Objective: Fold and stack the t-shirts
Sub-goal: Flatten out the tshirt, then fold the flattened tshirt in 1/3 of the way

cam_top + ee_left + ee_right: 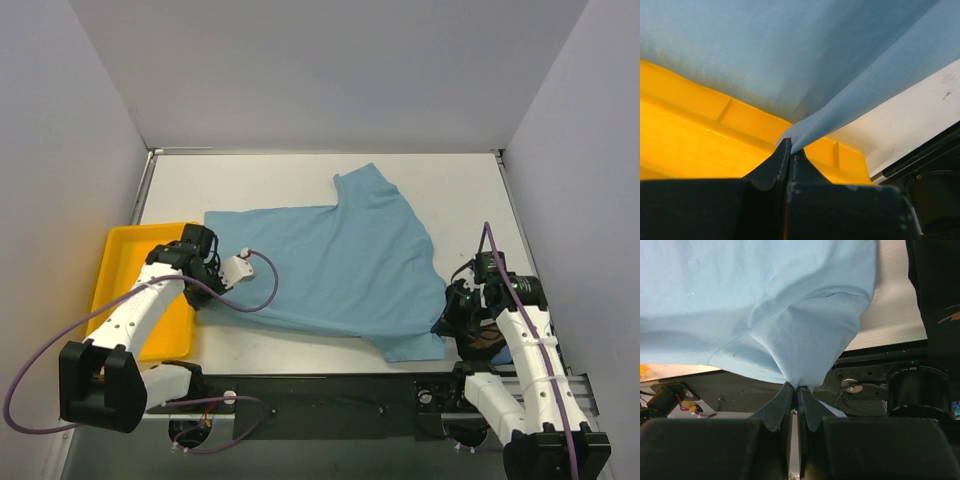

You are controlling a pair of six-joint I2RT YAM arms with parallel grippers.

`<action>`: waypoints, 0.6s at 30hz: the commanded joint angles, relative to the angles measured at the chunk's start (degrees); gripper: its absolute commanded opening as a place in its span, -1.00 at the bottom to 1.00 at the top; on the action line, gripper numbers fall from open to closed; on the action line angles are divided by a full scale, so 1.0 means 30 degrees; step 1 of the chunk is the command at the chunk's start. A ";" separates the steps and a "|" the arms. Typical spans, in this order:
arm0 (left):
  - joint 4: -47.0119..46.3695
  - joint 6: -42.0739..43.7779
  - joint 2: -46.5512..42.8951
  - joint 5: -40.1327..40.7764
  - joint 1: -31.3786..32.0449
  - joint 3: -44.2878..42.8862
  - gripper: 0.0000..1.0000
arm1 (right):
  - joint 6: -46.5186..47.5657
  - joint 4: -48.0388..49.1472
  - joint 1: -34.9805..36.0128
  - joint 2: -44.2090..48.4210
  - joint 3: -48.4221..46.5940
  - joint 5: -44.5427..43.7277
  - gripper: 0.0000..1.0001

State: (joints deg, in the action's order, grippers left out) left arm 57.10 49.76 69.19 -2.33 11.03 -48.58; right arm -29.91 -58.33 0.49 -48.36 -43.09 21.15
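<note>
The light blue t-shirt [340, 260] lies spread over the middle of the table, plain side up, with no print showing. My left gripper [203, 288] is shut on its near left edge, beside the tray. In the left wrist view the jaws [790, 146] pinch a taut fold of blue cloth [790, 60]. My right gripper [447, 322] is shut on the shirt's near right corner. In the right wrist view the jaws [796, 388] pinch the bunched blue cloth [765, 305]. The black t-shirt [487, 337] with pale print lies under my right arm and also shows in the right wrist view [935, 305].
A yellow plastic tray [125, 270] stands at the left, touching the shirt's left edge; it fills the lower left wrist view [695, 135]. White walls enclose the table on three sides. The black base rail [330, 400] runs along the near edge.
</note>
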 commanded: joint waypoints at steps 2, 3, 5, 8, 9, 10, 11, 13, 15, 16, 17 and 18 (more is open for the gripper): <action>-0.1568 -0.1058 0.0285 -0.0368 -0.0072 -0.0476 -1.00 | 0.0800 0.2437 0.0158 -0.3028 -0.0781 0.0127 -1.00; -0.1863 -0.1348 0.0780 -0.0280 -0.0043 -0.0797 -1.00 | 0.1236 0.3001 0.0158 -0.3650 -0.1247 0.0100 -1.00; -0.2392 -0.1817 0.1632 0.0159 -0.0101 -0.1237 -1.00 | 0.1851 0.4816 0.0216 -0.5583 -0.2037 -0.0192 -1.00; -0.3005 -0.2347 0.2744 0.0600 -0.0160 -0.1445 -1.00 | 0.2878 0.7045 0.0509 -0.8806 -0.3530 -0.0283 -1.00; -0.3124 -0.2493 0.2922 0.0629 -0.0218 -0.1357 -1.00 | 0.3403 0.7455 0.0539 -1.0146 -0.3885 0.0096 -1.00; -0.3387 -0.2581 0.3156 0.1181 -0.0219 -0.1356 -1.00 | 0.3669 0.7546 0.0626 -1.0740 -0.4700 0.0332 -1.00; -0.3563 -0.2785 0.3332 0.1244 -0.0248 -0.1269 -1.00 | 0.4165 0.7547 0.0656 -1.2109 -0.5057 0.0392 -1.00; -0.3886 -0.3136 0.3713 0.1508 -0.0248 -0.1240 -1.00 | 0.4548 0.7343 0.0656 -1.3841 -0.6461 0.0043 -1.00; -0.4004 -0.3517 0.4123 0.1830 -0.0248 -0.1414 -1.00 | 0.4958 0.7342 0.0686 -1.5249 -0.7488 -0.0134 -1.00; -0.4033 -0.3635 0.4444 0.2063 -0.0248 -0.1589 -1.00 | 0.5106 0.7313 0.0802 -1.5605 -0.8043 -0.0222 -1.00; -0.4208 -0.3811 0.4534 0.2384 -0.0219 -0.1591 -1.00 | 0.5368 0.7371 0.0774 -1.6160 -0.8367 -0.0426 -1.00; -0.4355 -0.3899 0.4796 0.2561 -0.0219 -0.1649 -1.00 | 0.5545 0.7342 0.0832 -1.6369 -0.8893 -0.0486 -1.00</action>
State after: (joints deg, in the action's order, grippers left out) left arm 47.48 40.99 81.69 2.04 10.70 -50.72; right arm -17.61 -35.66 2.39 -94.76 -64.62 21.34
